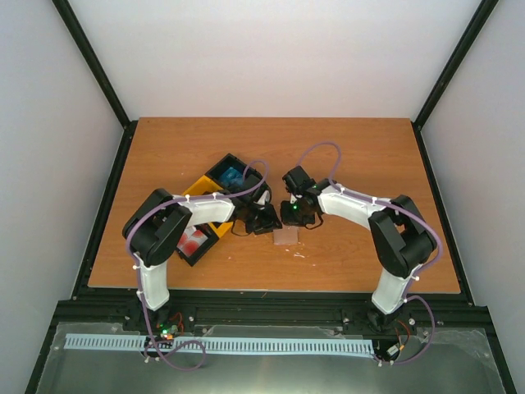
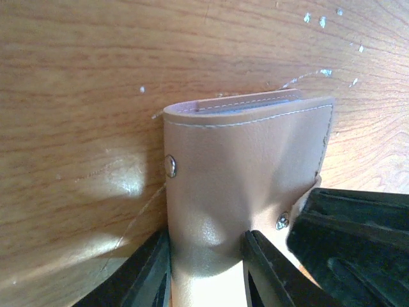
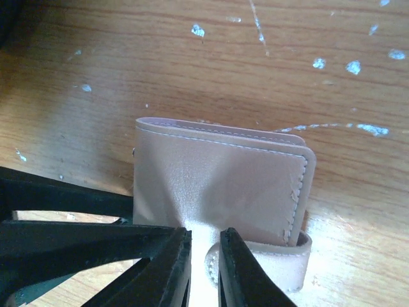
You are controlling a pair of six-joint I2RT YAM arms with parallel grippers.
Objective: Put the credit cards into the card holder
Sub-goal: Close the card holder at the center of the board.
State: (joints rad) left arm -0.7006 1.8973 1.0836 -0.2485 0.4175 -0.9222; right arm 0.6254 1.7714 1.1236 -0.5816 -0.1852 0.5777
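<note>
The pinkish-tan card holder (image 1: 286,236) rests on the wooden table between both arms, folded, with a snap stud (image 2: 170,165) on its side. My left gripper (image 2: 206,262) is part open astride its left part, and the leather dents between the fingers. My right gripper (image 3: 204,262) is closing on a thin flap of the card holder (image 3: 217,185), beside its strap loop (image 3: 291,259). The right gripper's black fingers (image 2: 348,236) also show in the left wrist view. A blue credit card (image 1: 232,177) lies in one black bin. Red-and-white credit cards (image 1: 194,240) lie in another.
A yellow bin (image 1: 201,187) sits between the two black bins at the left-centre of the table (image 1: 369,164). Both wrists crowd together over the card holder. White scuff marks (image 3: 348,66) dot the wood.
</note>
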